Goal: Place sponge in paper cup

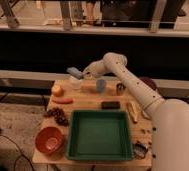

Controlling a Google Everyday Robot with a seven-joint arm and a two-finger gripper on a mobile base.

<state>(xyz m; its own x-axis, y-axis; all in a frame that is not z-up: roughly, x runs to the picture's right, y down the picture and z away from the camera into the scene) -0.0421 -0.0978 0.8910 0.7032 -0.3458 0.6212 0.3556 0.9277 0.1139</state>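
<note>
The tool (83, 73) hangs over the far edge of the counter (88, 102), toward its far left corner. It is closed on the right end of the sponge (74, 72), which juts out to the left, lifted clear of the surface. Straight below the sponge stands the paper cup (75, 83), upright, just inside the far edge. Whether the sponge touches the cup's rim cannot be told.

Along the far edge to the right of the paper cup come a blue cup (101, 85) and then a metal cup (120, 89), the latter close beside the arm. To the left of the paper cup, near the left edge, sits a round yellow fruit (57, 90). Nearer along that edge lie an orange-red stick-shaped item (63, 100) and a dark bunch of grapes (58, 116). A red bowl (49, 140) fills the near left corner. A green tray (99, 135) takes up the middle of the near edge, with a small black item (110, 105) just beyond it.
</note>
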